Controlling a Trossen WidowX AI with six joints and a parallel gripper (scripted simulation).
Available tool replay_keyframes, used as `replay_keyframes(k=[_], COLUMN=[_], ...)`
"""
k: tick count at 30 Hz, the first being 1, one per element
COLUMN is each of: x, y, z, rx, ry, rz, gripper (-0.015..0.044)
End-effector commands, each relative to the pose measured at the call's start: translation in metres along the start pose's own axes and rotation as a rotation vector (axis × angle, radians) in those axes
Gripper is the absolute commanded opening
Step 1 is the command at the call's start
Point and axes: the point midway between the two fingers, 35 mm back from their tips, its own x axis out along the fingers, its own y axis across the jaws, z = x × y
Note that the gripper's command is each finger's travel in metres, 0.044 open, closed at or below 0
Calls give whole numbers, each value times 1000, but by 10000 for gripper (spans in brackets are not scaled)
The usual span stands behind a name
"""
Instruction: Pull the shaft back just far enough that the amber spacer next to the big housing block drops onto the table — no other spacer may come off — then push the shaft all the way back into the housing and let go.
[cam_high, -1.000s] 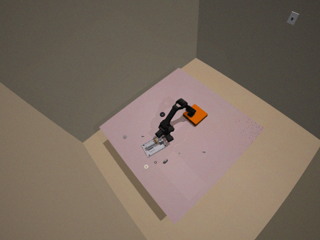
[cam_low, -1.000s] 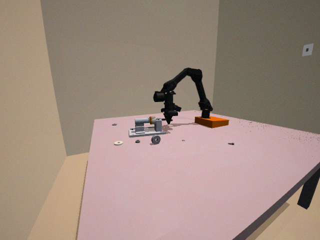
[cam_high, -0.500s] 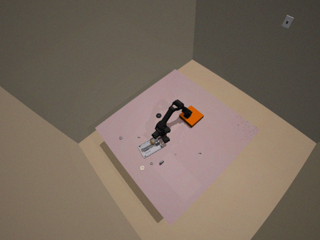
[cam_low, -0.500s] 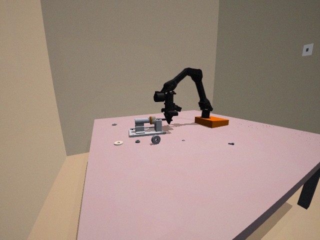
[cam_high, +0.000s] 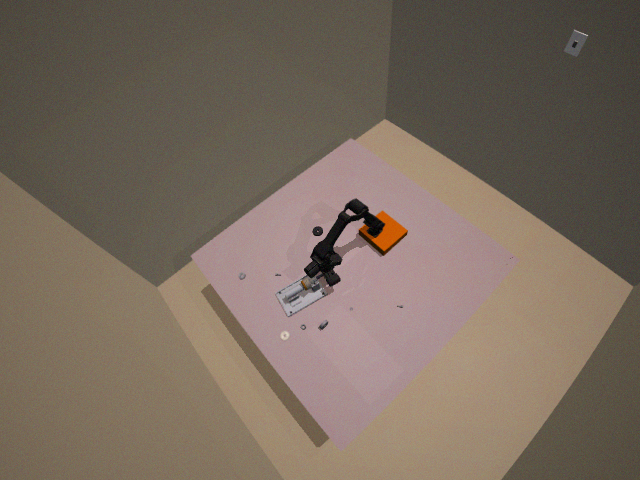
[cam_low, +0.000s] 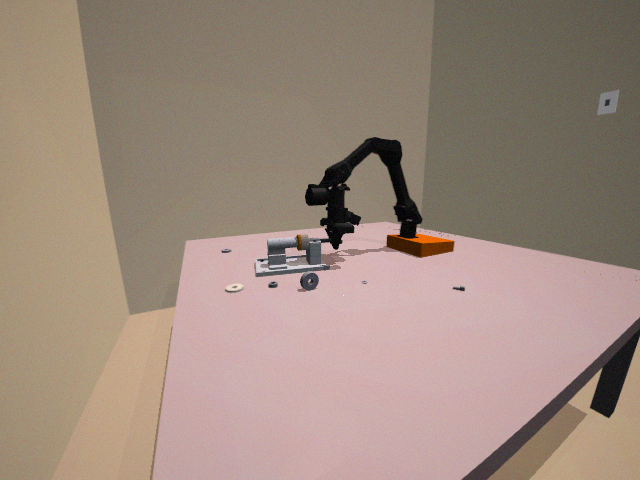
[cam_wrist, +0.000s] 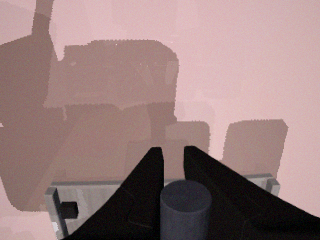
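Note:
The fixture's pale base plate (cam_high: 310, 302) (cam_low: 292, 270) (cam_wrist: 95, 200) carries a light grey cylinder (cam_high: 295, 291) (cam_low: 281, 242) on a block at one end and a grey upright block (cam_high: 315, 287) (cam_low: 314, 252) at the other. The amber spacer (cam_high: 303, 284) (cam_low: 299, 241) sits up in line between them, with a beige spacer (cam_low: 305, 241) beside it. The dark grey shaft (cam_low: 323, 240) (cam_wrist: 184, 220) sticks out past the upright block. My gripper (cam_low: 336, 245) (cam_wrist: 172, 156) is shut on its outer end, fingers pointing down. The shaft inside the fixture is hidden.
An orange base box (cam_high: 385, 232) (cam_low: 419, 245) holds the arm. A cream ring (cam_high: 284, 333) (cam_low: 234, 287), a grey ring (cam_high: 323, 324) (cam_low: 311, 282), a small nut (cam_high: 303, 327) (cam_low: 272, 284) and a screw (cam_high: 400, 306) (cam_low: 459, 288) lie near the fixture. A black ring (cam_high: 317, 230) lies behind.

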Motion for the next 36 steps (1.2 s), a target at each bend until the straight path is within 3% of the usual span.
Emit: replay_keyframes(k=[1, 36], x=[0, 0], y=[0, 0], z=[2, 6], rx=[3, 3], ry=[-3, -3], rz=[-2, -2], gripper=[0, 0])
